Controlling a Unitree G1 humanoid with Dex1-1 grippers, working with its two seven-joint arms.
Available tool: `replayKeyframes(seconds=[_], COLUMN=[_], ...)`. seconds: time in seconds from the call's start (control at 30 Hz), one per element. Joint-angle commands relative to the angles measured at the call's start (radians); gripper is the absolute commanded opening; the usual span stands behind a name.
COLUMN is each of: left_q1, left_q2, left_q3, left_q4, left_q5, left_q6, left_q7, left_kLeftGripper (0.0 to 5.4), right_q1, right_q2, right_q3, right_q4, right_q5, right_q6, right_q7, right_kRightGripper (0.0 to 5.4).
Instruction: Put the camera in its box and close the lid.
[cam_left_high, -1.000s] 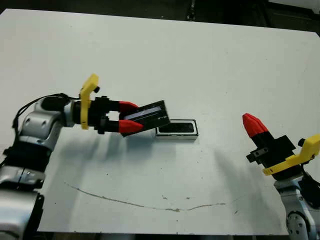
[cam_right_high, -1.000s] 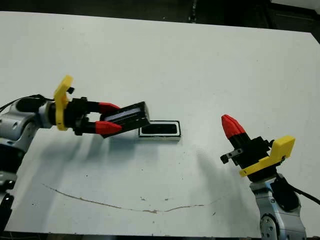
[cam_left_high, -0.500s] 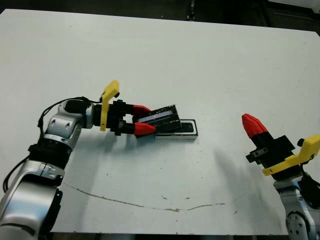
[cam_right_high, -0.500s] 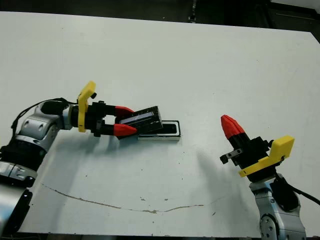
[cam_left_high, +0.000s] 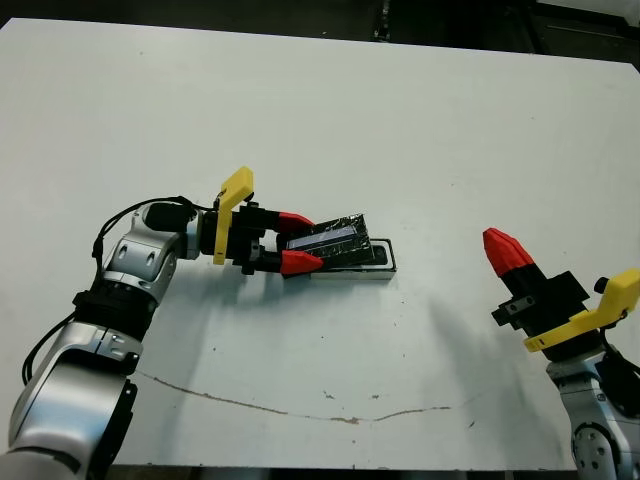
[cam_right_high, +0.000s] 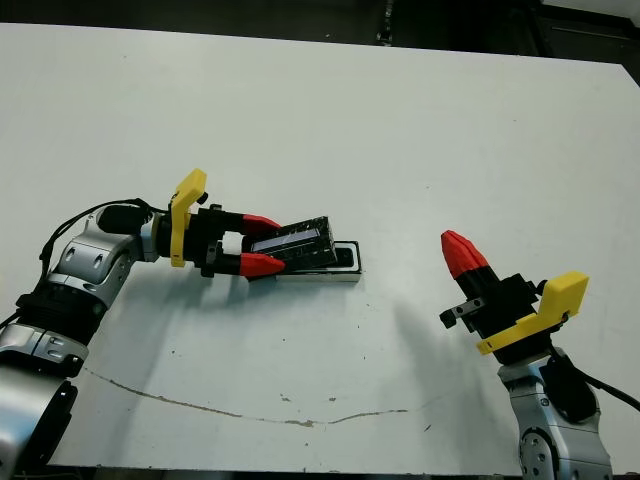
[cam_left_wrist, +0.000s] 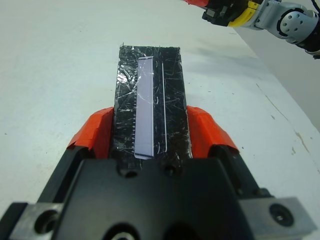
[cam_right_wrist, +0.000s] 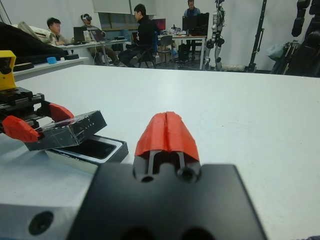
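My left gripper (cam_left_high: 305, 241) is shut on the lid (cam_left_high: 340, 241), a glossy black slab with a pale stripe (cam_left_wrist: 145, 95). The lid hangs tilted over the left part of the box (cam_left_high: 384, 268), its far end highest, and covers most of the opening. The box is a shallow tray with a white rim (cam_right_wrist: 107, 152). Inside it lies the dark camera (cam_right_wrist: 92, 148), partly hidden under the lid. My right gripper (cam_left_high: 505, 250) is shut on nothing, raised well to the right of the box, pointing towards it.
A thin brown scratch (cam_left_high: 300, 405) runs across the table near its front edge. Beyond the far side of the table, several people (cam_right_wrist: 140, 30) sit at desks, and stands with equipment (cam_right_wrist: 260, 30) rise behind them.
My left gripper has carried the lid to the right and downward, from beside the box's left end to over the box, and the lid now lies flatter. The right arm has stayed put.
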Motion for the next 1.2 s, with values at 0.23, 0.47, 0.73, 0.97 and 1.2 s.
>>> replayKeyframes(seconds=[0.23, 0.47, 0.73, 0.97, 1.2], left_q1=[0.045, 0.025, -0.013, -0.035, -0.057], left_q2=[-0.019, -0.059, -0.11, -0.162, -0.197], left_q3=[-0.045, -0.076, -0.115, -0.121, -0.14], left_q4=[-0.013, 0.058, 0.134, 0.204, 0.216], left_q5=[0.028, 0.068, 0.114, 0.121, 0.14], left_q6=[-0.004, -0.051, -0.073, -0.155, -0.161], left_q7=[0.004, 0.03, 0.053, 0.031, 0.038], left_kLeftGripper=[3.15, 3.15, 3.15, 3.15, 3.15], right_q1=[0.013, 0.016, 0.017, 0.023, 0.019], right_q2=[-0.012, -0.01, -0.01, -0.011, -0.008], right_q3=[-0.006, -0.008, -0.007, -0.007, -0.007], right_q4=[0.007, 0.001, 0.002, -0.01, 0.006], right_q5=[-0.005, -0.002, -0.005, -0.001, 0.006], right_q6=[-0.004, 0.0, -0.009, 0.009, -0.004], right_q7=[0.004, -0.003, -0.001, -0.013, 0.001], right_kRightGripper=[0.0, 0.0, 0.0, 0.0, 0.0])
